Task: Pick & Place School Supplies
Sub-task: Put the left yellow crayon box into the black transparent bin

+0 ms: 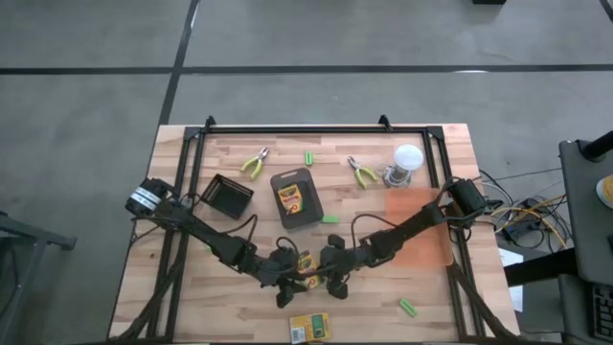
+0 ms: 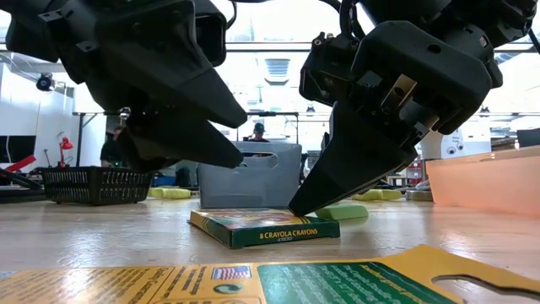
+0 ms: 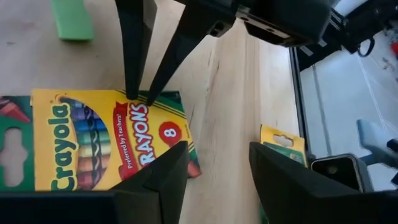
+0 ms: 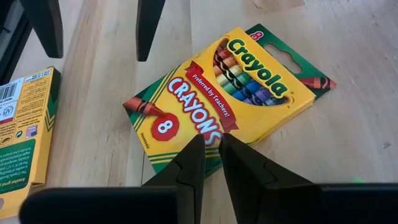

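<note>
One crayon box (image 1: 290, 199) lies in the tray (image 1: 308, 217). Another box (image 4: 224, 99) lies between both grippers: left gripper (image 3: 214, 168) jaws spread, right gripper (image 4: 211, 155) jaws pressed together. Pliers (image 1: 254, 164) wait beyond the tray.

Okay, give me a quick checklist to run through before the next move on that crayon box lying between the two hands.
1. Crayon box lies flat on the table, face up: ok.
2. Left hand open, beside the box's end, not around it: ok.
3. Right hand shut, tips at the box's edge: ok.
4. Box gripped by either hand: not ok.
5. Second crayon box lies apart from the first: ok.
6. Grey tray already holds one crayon box; room for another: cannot tell.
</note>
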You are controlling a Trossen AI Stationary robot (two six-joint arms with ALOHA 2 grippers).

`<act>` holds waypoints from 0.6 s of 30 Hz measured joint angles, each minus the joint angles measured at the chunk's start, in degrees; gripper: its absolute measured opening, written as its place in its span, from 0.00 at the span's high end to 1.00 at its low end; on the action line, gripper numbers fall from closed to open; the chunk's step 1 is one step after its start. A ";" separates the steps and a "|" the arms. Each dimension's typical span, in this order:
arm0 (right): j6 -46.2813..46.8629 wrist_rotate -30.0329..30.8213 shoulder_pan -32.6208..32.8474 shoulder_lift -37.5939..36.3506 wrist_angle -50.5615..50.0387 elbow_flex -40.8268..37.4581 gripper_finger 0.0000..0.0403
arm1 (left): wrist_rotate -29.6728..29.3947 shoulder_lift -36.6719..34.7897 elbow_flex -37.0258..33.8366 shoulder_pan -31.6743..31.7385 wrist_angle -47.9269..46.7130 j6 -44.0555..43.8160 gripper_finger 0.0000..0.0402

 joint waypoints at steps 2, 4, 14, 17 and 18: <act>0.00 0.00 0.00 0.00 0.00 0.00 0.86 | -0.01 0.00 0.00 0.03 0.00 -1.13 0.56; 0.00 0.00 0.00 0.00 0.00 0.00 0.86 | -0.02 0.00 0.00 0.03 -0.02 -1.98 0.56; 0.00 0.00 0.00 0.00 0.00 0.00 0.86 | -0.04 0.00 0.02 0.16 -0.42 -3.24 0.56; 0.09 0.00 0.00 0.00 0.00 0.00 0.86 | -0.09 0.00 0.02 0.18 -0.42 -3.19 0.56; 0.19 0.00 0.01 0.00 0.02 0.00 0.86 | -0.09 0.00 0.02 0.18 -0.44 -3.19 0.56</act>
